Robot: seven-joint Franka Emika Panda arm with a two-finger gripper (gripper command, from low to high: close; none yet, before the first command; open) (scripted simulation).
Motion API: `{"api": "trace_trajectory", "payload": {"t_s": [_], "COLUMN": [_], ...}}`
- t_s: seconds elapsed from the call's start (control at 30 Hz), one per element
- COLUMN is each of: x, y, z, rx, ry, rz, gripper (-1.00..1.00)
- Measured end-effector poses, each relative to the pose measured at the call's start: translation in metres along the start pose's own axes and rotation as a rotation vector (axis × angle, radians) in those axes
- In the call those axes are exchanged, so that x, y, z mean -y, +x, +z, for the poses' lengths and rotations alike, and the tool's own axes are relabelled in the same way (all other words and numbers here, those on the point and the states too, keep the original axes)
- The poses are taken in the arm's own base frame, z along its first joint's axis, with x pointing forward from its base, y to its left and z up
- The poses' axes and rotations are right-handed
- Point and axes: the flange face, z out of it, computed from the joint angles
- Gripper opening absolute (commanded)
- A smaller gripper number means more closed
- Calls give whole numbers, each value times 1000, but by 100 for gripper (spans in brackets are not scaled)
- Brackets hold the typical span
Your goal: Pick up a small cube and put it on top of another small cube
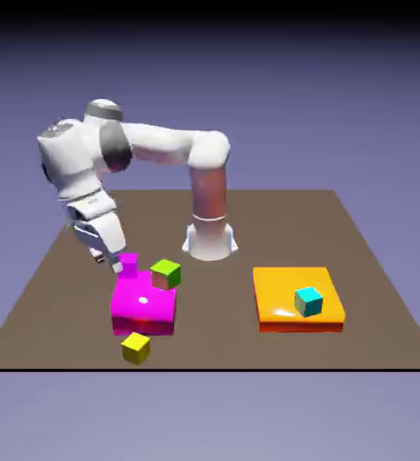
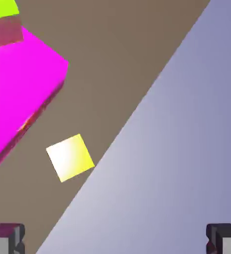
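The small yellow cube lies on the brown table near its front edge, just in front of a flat magenta block. The cube with a green top and brownish-red side rests on that block's far right corner. My gripper hangs high in front of the block, near the yellow cube. In the hand view the yellow cube shows left of centre and the green-topped cube at the top left. The gripper is open, with nothing between its fingertips.
A small magenta cube sits at the magenta block's far left corner, behind and well below my hand. An orange slab with a cyan cube on it lies to the exterior view's right. The table edge passes right beside the yellow cube.
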Motion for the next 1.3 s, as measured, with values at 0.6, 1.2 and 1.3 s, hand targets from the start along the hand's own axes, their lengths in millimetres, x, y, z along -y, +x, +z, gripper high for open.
{"api": "trace_trajectory", "payload": {"t_s": [0.6,1.2,1.3], "x": [12,144,153], "y": [15,103,98], "z": [52,26,59], "rx": [54,80,78], "ry": [217,330,329], "rz": [-301,-447,-449], "gripper": [-100,-100,100]}}
